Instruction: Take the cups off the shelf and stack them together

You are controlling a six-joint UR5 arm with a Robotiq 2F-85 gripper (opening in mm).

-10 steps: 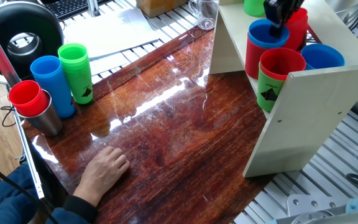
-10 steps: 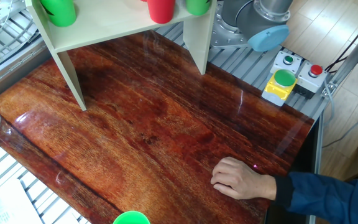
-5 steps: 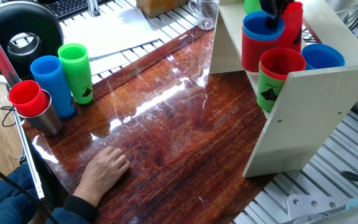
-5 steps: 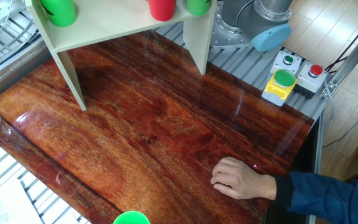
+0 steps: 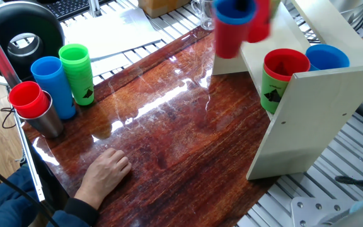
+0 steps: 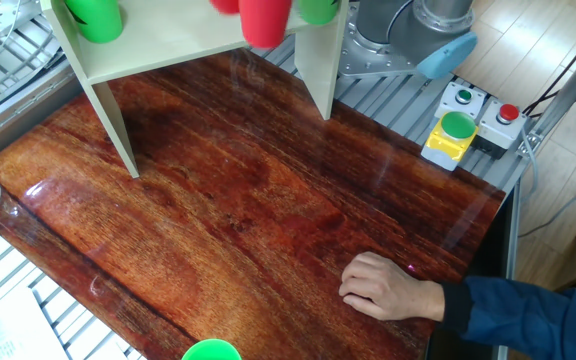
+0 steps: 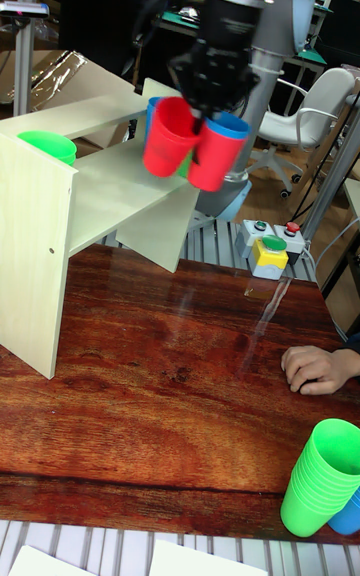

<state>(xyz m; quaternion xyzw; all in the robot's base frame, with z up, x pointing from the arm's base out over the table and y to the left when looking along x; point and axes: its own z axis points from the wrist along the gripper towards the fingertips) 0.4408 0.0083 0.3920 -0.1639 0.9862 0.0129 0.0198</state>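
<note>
We see the gripper (image 7: 205, 108) holding cups in the air just past the front edge of the shelf (image 7: 110, 191), above the table (image 5: 181, 145). In the tall view 2 red cups hang side by side: one red cup (image 7: 168, 139) nearer the shelf and a red cup with a blue cup nested in it (image 7: 222, 149) on the far side, the fingers reaching down between them; they look clamped on the adjoining cup walls, though motion blur keeps us from seeing the contact itself. On the shelf's near corner stand a green cup with a red cup inside (image 5: 281, 75) and a blue cup (image 5: 328, 58), and another green cup (image 7: 48, 147) stands at the shelf's other end. We judge these cups light, stiff and smooth, so slippery: a pinch over the rim, 1 finger inside and 1 outside, suits them best, and a tilted cup could slide free. A person's hand (image 5: 108, 171) rests near the table's front edge, well apart from the shelf.
</note>
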